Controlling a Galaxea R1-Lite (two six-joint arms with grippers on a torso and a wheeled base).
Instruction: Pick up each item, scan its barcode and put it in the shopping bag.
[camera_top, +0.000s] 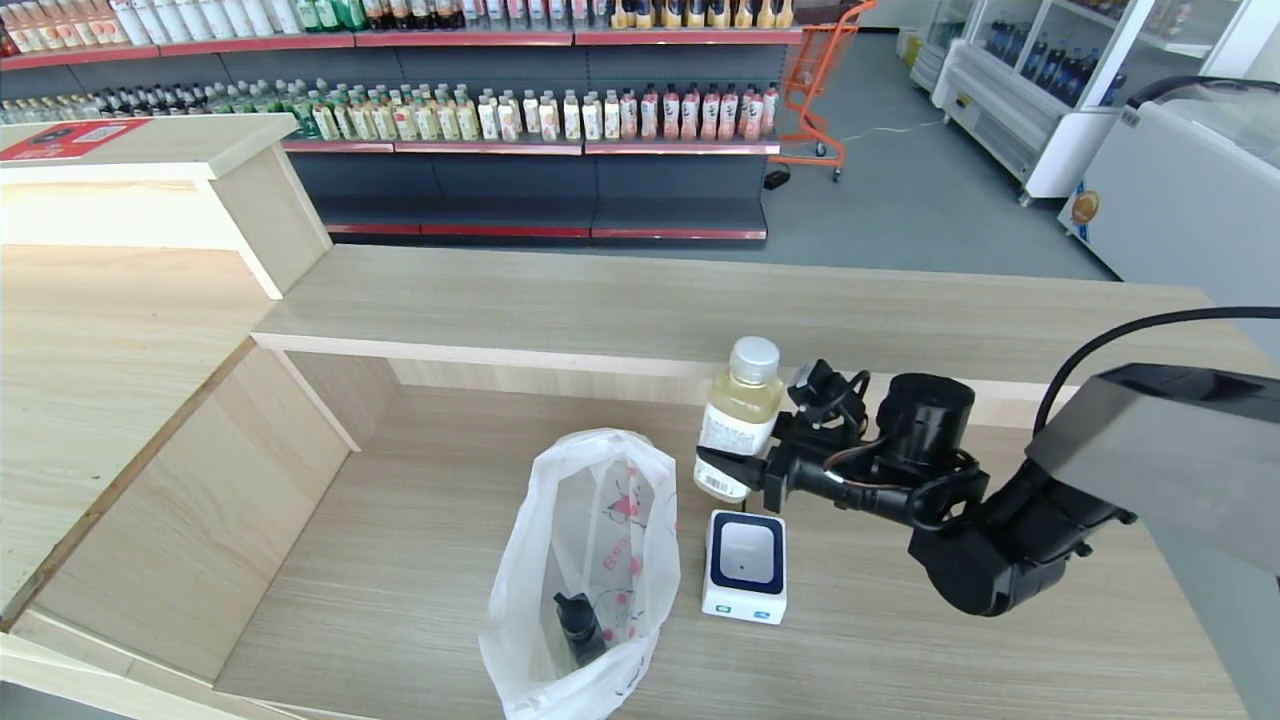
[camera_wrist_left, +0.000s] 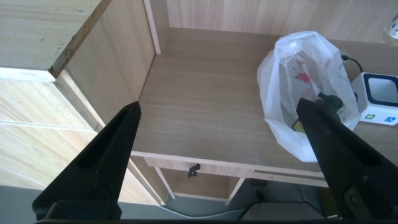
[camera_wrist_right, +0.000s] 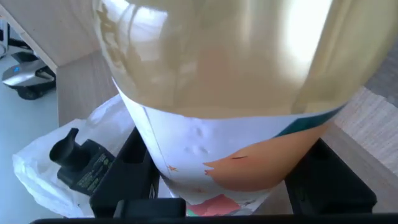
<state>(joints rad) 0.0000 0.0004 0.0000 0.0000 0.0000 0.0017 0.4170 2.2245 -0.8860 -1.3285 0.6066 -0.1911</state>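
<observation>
Right fingers (camera_top: 730, 467) pinch the bottle (camera_top: 740, 415) low on its label, cap up. Just below them I see the scanner (camera_top: 745, 560) on the surface (camera_top: 900, 640), and beside it, toward my left arm, the bag (camera_top: 540, 520) stands open with a dark item (camera_top: 580, 625) inside. Left fingers (camera_wrist_left: 106, 168) are spread wide, the bag beyond their tips.
</observation>
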